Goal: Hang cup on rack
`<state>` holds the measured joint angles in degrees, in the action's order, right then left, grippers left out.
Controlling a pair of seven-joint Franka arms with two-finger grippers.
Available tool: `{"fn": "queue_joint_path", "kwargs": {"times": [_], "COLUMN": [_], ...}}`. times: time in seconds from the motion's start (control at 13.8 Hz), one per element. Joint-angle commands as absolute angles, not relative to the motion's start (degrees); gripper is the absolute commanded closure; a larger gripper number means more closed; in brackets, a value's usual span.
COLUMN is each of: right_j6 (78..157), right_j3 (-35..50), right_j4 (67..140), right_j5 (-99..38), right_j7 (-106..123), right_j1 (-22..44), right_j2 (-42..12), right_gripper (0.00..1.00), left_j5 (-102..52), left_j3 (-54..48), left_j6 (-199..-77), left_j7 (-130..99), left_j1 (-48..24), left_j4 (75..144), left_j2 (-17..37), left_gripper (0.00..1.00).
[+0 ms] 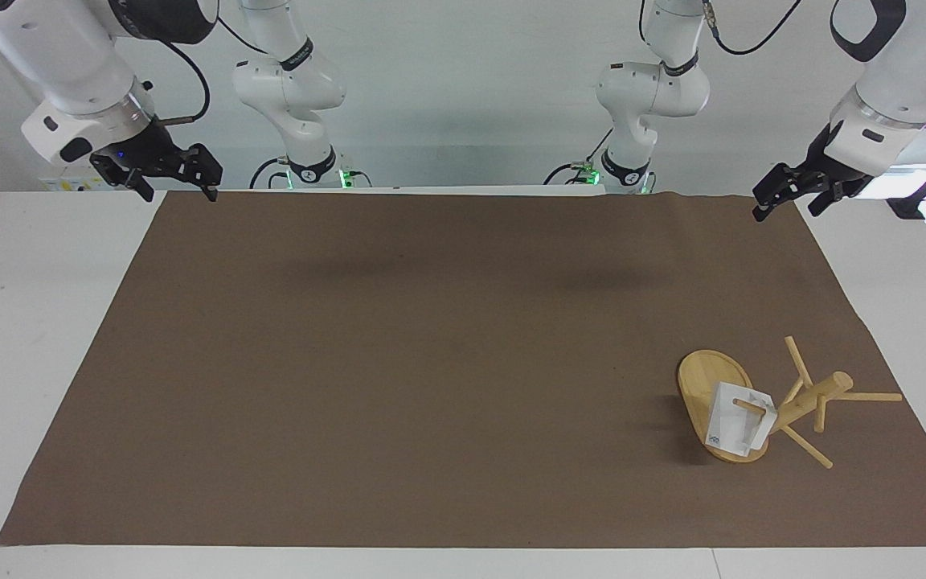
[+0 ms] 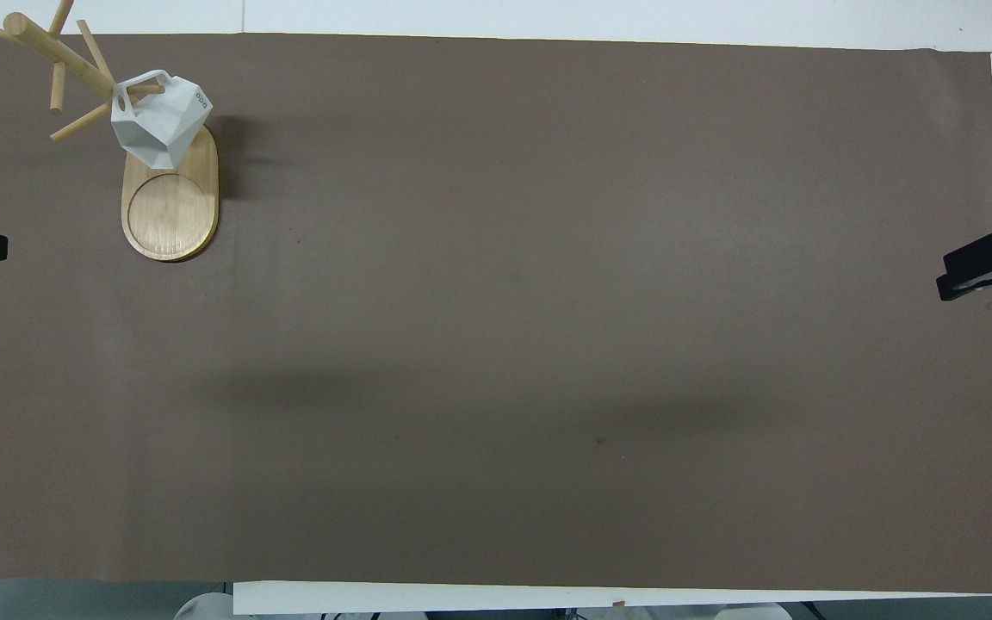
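The cup is seen hung by its handle on a lower peg of the rack, just above the rack's oval base. The rack is stood on the brown mat that is spread over the counter, toward the left arm's end. The left hand is held raised over the mat's edge at the left arm's end, well apart from the rack, fingers spread and empty. The right hand is parked open over the mat's edge at the right arm's end, well apart from the rack.
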<state>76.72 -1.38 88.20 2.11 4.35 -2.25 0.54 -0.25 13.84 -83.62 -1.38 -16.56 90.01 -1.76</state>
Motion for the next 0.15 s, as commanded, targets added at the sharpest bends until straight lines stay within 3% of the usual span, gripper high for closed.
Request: {"fn": "queue_joint_path", "kwargs": {"times": [0.0,0.07], "right_j6": [77.61,77.61], "right_j3": [-1.58,-1.58], "right_j4": [89.91,89.83], "right_j5": [2.37,2.37], "right_j7": [4.04,4.04], "right_j1": [-2.2,-2.2], "right_j2": [1.93,1.93], "right_gripper": [0.0,0.0], "left_j5": [1.66,2.37], "left_j3": [13.8,13.71], "left_j6": [-81.65,-81.48], "left_j7": [0.17,0.18], "left_j1": [-16.87,-17.05], "left_j4": [88.15,88.15], "left_j2": [-0.7,-0.88], "left_gripper": [0.0,0.0]}}
